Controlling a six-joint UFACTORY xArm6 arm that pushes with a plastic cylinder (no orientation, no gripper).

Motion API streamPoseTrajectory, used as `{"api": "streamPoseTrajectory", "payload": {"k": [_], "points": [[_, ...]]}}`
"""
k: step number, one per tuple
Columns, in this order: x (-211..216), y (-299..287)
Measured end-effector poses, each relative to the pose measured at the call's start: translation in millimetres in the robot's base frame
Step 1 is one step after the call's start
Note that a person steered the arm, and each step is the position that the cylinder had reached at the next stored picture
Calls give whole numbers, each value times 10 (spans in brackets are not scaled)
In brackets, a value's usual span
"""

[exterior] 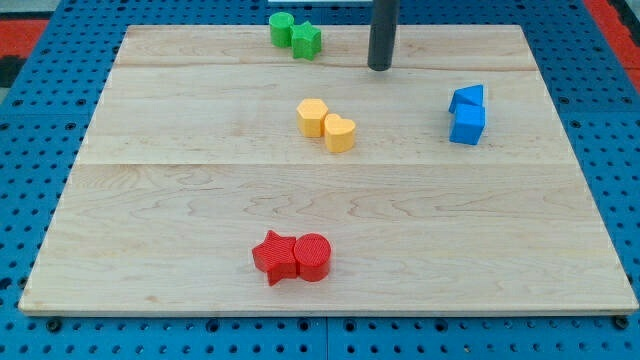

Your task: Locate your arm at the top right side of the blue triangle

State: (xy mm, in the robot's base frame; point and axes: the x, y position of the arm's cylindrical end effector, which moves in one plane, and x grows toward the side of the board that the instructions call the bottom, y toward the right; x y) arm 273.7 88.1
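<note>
The blue triangle sits at the view's right on the wooden board, touching a blue cube just below it. My tip is the lower end of a dark rod coming down from the view's top. It rests on the board to the upper left of the blue triangle, well apart from it.
Two green blocks sit at the view's top, left of the rod. A yellow hexagon and a yellow heart-like block touch near the middle. A red star and a red cylinder touch near the bottom.
</note>
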Motion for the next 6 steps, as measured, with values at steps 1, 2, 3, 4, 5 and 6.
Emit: {"api": "streamPoseTrajectory", "payload": {"k": [1,2,3,4,5,6], "points": [[46,68],[110,812],[117,1398],[675,1426],[725,1099],[673,851]]}}
